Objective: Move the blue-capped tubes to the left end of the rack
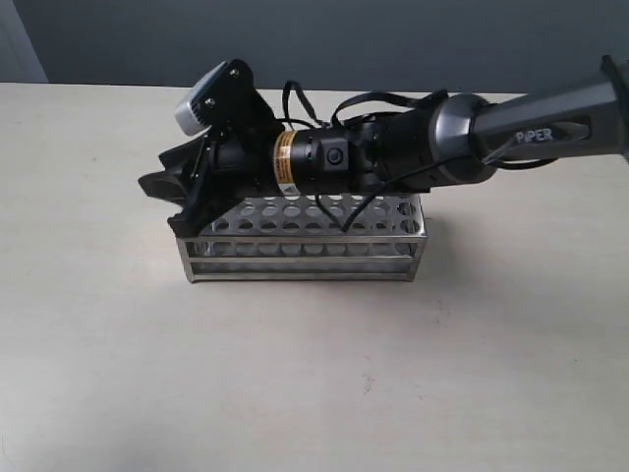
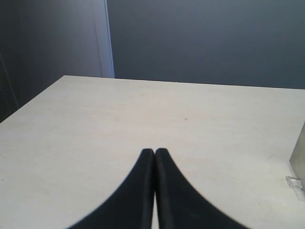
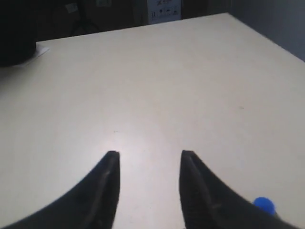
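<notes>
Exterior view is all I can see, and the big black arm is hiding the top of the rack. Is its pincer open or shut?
Observer: Open. In the right wrist view the right pincer has a clear gap between its fingers and holds nothing.
Operator: Can you see any blue tubes?
Observer: Only one blue cap, peeking out beside a finger at the edge of that view.
Operator: Where's the other arm?
Observer: The left wrist view shows the left pincer shut on nothing, over the table.
</notes>
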`<state>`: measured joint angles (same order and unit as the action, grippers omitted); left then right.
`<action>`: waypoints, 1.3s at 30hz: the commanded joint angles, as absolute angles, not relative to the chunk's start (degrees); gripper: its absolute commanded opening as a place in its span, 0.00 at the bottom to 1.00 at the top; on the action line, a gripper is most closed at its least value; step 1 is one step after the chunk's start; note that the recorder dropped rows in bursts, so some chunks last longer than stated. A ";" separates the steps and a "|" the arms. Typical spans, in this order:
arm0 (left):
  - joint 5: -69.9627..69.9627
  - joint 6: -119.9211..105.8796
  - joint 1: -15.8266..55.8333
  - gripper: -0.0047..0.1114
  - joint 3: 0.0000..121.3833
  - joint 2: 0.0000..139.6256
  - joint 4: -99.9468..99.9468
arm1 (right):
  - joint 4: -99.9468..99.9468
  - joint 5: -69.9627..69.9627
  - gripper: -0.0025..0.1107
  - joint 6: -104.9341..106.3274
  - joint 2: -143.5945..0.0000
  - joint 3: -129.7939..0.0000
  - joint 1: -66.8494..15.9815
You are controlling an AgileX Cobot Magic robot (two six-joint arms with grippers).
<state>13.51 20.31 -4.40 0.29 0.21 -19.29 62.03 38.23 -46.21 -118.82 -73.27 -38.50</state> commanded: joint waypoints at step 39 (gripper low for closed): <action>13.36 20.40 -4.01 0.04 0.10 0.00 -19.09 | 10.64 -18.58 0.01 -17.80 -11.83 -15.80 1.45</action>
<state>13.51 20.31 -4.40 0.29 0.21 -19.29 13.75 -18.61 -20.00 -17.24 -19.67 -4.37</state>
